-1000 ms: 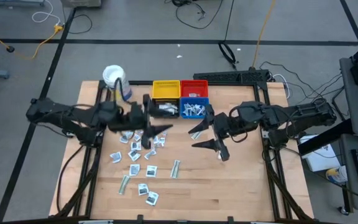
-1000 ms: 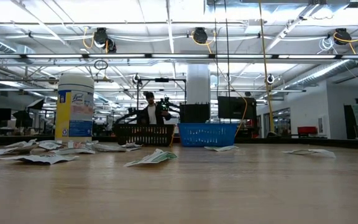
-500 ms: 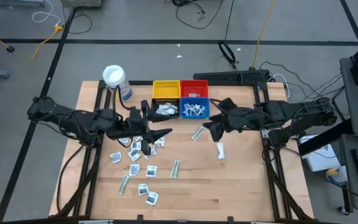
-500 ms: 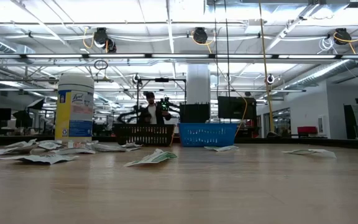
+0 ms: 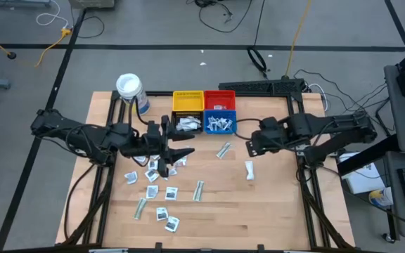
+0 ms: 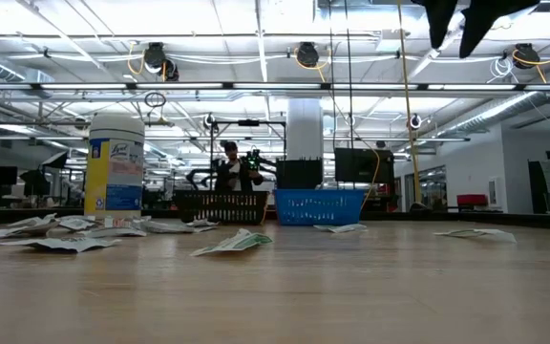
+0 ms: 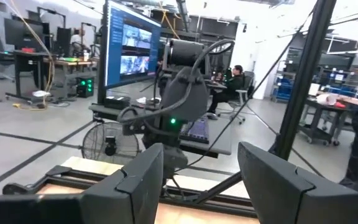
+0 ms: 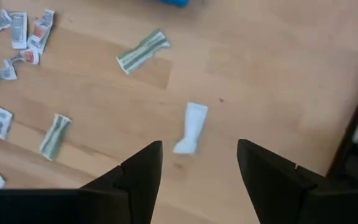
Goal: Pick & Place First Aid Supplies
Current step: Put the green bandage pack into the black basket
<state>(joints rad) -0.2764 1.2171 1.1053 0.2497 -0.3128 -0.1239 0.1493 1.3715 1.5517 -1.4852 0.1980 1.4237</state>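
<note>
Both grippers' fingers [image 8: 138, 177] gape empty; scattered first aid supplies [image 5: 153, 176] (flat white packets) dot table [image 5: 273, 211]

We see a table [image 5: 259, 211] of pale wood, smooth and lightly satin, its grain plain in the right wrist view. The first aid supplies [image 5: 162, 176] look like thin paper or foil packets, crinkled, some with a silvery sheen. The bins [image 5: 203, 112] near the far edge look like moulded plastic with latticed walls. The jar [image 6: 115, 164] seems plastic under a glossy printed label. Both arms wear matt dark plastic.
</note>
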